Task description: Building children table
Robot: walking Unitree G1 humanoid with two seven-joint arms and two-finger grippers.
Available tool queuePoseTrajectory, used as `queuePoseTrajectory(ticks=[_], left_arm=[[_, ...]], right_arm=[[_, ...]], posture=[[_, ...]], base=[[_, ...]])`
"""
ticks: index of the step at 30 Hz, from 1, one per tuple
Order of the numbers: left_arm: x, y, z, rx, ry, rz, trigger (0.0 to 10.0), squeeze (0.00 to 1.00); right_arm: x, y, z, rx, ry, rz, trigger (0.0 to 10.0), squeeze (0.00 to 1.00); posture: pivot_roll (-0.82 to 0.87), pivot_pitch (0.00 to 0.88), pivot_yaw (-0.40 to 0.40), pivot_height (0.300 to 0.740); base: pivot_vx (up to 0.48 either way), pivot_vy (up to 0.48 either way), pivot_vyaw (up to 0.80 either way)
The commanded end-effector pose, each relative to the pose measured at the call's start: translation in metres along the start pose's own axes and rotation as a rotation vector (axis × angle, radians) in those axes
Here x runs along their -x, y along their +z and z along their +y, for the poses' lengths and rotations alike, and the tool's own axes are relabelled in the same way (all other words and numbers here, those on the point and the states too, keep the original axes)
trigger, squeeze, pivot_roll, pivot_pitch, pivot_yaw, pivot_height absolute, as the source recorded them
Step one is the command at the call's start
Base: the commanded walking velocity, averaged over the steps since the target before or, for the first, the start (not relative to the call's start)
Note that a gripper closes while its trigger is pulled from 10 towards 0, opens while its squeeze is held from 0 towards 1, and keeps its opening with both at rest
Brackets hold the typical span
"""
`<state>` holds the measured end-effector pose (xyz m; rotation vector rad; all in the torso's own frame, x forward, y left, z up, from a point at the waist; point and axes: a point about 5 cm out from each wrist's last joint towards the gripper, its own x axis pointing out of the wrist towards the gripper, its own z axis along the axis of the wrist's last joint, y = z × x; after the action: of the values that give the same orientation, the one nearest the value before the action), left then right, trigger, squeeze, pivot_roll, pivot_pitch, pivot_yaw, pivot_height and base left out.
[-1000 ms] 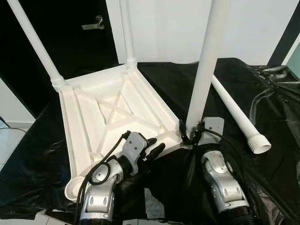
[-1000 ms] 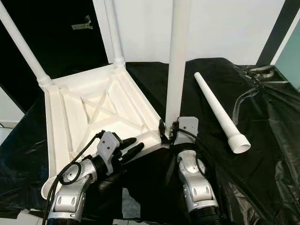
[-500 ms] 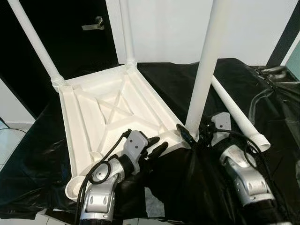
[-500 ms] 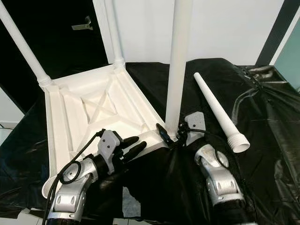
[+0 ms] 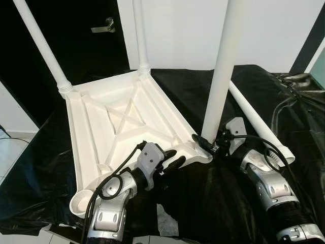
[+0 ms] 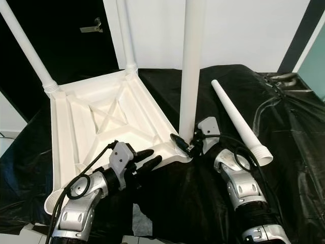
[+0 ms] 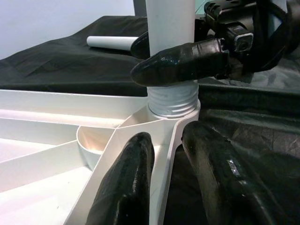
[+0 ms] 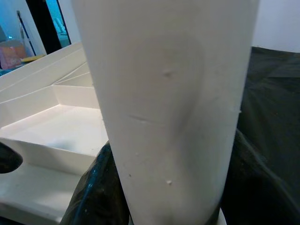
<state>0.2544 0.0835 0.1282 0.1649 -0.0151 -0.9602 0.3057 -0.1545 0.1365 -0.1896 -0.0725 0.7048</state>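
Fitting the third leg

We have the upturned tabletop [image 5: 117,127] on black sheeting [image 5: 254,96], two legs seated. Our right jaws [image 6: 187,146] close around the third leg [image 5: 219,86] at its corner; left jaws [image 5: 170,158] straddle the rim, parted. One loose leg [image 6: 238,122] remains.

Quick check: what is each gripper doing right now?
Left gripper: open, fingers astride the tabletop edge.
Right gripper: shut on the upright table leg at its base.
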Motion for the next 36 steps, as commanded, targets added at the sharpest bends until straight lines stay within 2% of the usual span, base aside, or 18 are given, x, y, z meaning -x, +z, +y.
queuePoseTrajectory(ticks=[1,5,6,7,8,15,18,21,23,26,28,32,36], left_arm=[[0.002,-0.002,0.002,0.006,0.081,0.016,10.0,0.00],[0.003,-0.002,0.002,0.005,0.080,0.023,10.0,0.00],[0.003,-0.002,0.001,0.005,0.079,0.025,10.0,0.00],[0.003,-0.002,0.001,0.005,0.079,0.025,10.0,0.00],[0.003,-0.002,0.001,0.005,0.078,0.027,10.0,0.00],[0.003,-0.002,-0.001,0.011,0.082,0.028,10.0,0.00],[0.004,-0.001,-0.001,0.011,0.083,0.029,10.0,0.00],[0.004,-0.001,0.000,0.016,0.087,0.028,10.0,0.00],[0.004,-0.001,0.000,0.017,0.089,0.027,10.0,0.00],[0.003,-0.001,0.000,0.021,0.091,0.024,10.0,0.00],[0.003,-0.001,0.000,0.021,0.091,0.024,10.0,0.00],[0.002,-0.001,-0.001,0.023,0.087,0.024,10.0,0.00],[0.002,0.000,-0.001,0.024,0.086,0.025,10.0,0.00]], right_arm=[[0.005,-0.012,0.004,-0.032,0.015,0.043,0.0,0.00],[0.007,-0.014,0.002,-0.039,-0.021,0.053,0.0,0.00],[0.008,-0.015,0.002,-0.049,-0.054,0.057,4.4,0.00],[0.008,-0.015,0.002,-0.049,-0.054,0.057,4.4,0.00],[0.008,-0.017,0.001,-0.050,-0.081,0.066,10.0,0.00],[0.002,-0.017,0.013,-0.057,-0.271,0.064,10.0,0.00],[0.002,-0.017,0.014,-0.067,-0.298,0.065,10.0,0.00],[-0.002,-0.018,0.021,-0.075,-0.451,0.086,10.0,0.00],[-0.003,-0.018,0.023,-0.077,-0.481,0.091,10.0,0.00],[-0.006,-0.016,0.030,-0.104,-0.594,0.090,10.0,0.00],[-0.006,-0.016,0.030,-0.104,-0.594,0.090,10.0,0.00],[-0.012,-0.014,0.041,-0.145,-0.637,0.083,10.0,0.00],[-0.010,-0.012,0.040,-0.161,-0.656,0.073,10.0,0.00]], posture=[[0.04,0.000,0.027,0.740],[0.04,0.000,0.030,0.740],[0.04,0.000,0.031,0.740],[0.04,0.000,0.031,0.740],[0.04,0.000,0.031,0.740],[0.04,0.000,0.031,0.740],[0.04,0.000,0.031,0.740],[0.03,0.000,0.029,0.740],[0.03,0.000,0.029,0.740],[0.03,0.000,0.030,0.740],[0.03,0.000,0.030,0.740],[0.03,0.000,0.036,0.740],[0.02,0.000,0.040,0.740]], base=[[0.000,0.000,0.00],[0.000,0.000,0.00],[0.000,0.000,0.00],[0.000,0.000,0.00],[0.000,0.000,0.00],[0.000,0.000,0.00],[0.000,0.000,0.00],[0.000,0.000,0.00],[0.000,0.000,0.00],[0.000,0.000,0.00],[0.000,0.000,0.00],[0.000,0.000,0.00],[0.000,0.000,0.00]])
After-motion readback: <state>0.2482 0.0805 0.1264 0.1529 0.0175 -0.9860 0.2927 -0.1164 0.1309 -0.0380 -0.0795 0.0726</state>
